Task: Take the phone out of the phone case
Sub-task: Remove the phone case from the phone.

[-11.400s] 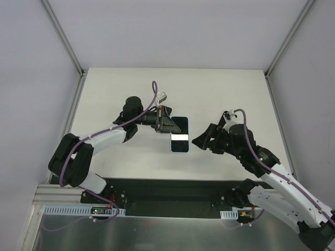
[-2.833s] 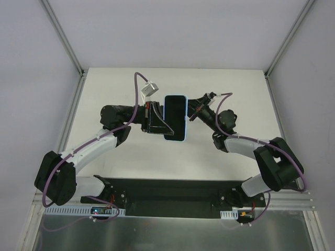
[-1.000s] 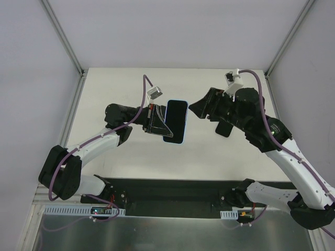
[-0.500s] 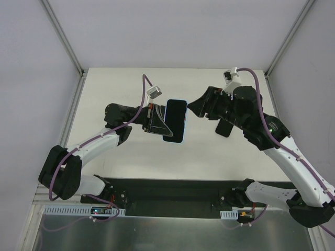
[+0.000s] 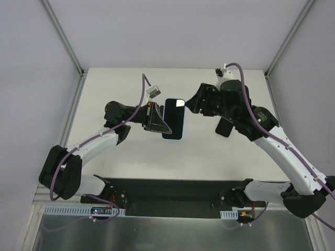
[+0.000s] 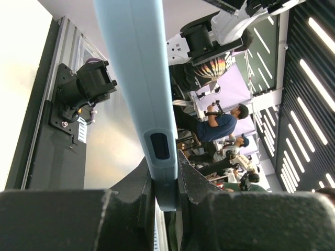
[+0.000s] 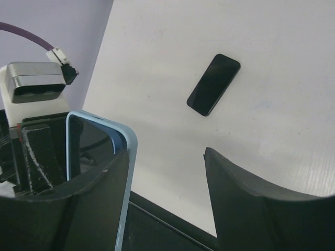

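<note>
Centre frame, the thin pale blue phone case [image 5: 183, 121] is clamped by the left gripper [image 6: 165, 180], with the glossy black phone [image 5: 173, 117] seemingly still seated inside. The right gripper [image 7: 166, 157] is seen beside it, jaws apart. Extraction remains undone.

- I see the phone case [image 7: 127, 151] held up off the table [image 5: 131, 151], over the middle of it.
- The phone [image 5: 174, 123] sits inside the case.
- My left gripper [image 6: 166, 178] is at the case's 9 o'clock and pinches its long side edge.
- My right gripper [image 7: 165, 157] is at the case's 2 o'clock, just beside its far corner.
- A flat slab [image 7: 213, 84] lies on the table at the case's 3 o'clock, well apart from it.
- My right arm [image 5: 272, 141] passes over part of that slab.
</note>
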`<control>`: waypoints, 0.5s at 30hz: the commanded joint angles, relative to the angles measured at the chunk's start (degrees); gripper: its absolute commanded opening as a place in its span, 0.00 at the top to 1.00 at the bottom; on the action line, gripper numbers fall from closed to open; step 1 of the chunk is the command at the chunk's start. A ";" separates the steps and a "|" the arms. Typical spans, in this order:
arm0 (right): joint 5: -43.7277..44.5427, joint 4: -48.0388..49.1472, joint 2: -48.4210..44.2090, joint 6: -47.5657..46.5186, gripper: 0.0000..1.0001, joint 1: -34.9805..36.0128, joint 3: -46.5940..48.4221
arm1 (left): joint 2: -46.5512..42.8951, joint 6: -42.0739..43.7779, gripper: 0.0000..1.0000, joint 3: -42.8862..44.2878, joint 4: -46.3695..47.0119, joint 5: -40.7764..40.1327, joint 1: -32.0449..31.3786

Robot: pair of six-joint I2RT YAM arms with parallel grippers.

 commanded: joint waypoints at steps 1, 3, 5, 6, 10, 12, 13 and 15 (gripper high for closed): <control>2.30 -6.36 4.69 -0.96 0.38 0.74 -0.41 | -5.16 2.07 1.00 3.19 23.67 1.83 -1.09; 2.48 -7.23 5.48 -0.87 0.38 0.74 -0.84 | -6.21 3.04 1.00 3.28 21.83 2.27 -1.18; 1.86 -7.15 5.57 -0.79 0.38 0.74 -1.28 | -6.74 4.71 1.00 3.54 20.42 2.53 -1.09; 1.51 -7.15 5.83 -0.87 0.38 0.65 -1.72 | -7.09 4.89 1.00 3.63 20.07 2.71 -1.17; -3.04 -5.93 6.36 -0.26 0.38 0.48 -3.30 | -7.62 5.24 1.00 4.42 19.80 2.97 -1.09; -8.73 -3.04 6.01 0.53 0.38 -0.22 -5.31 | -7.71 5.42 1.00 4.51 19.80 3.15 -1.18; -11.64 -1.28 5.92 1.23 0.38 -0.66 -6.55 | -7.89 5.42 1.00 4.42 19.80 3.06 -1.18; -21.10 6.18 5.48 3.94 0.38 -2.15 -9.18 | -7.98 5.33 1.00 4.33 19.89 3.15 -1.17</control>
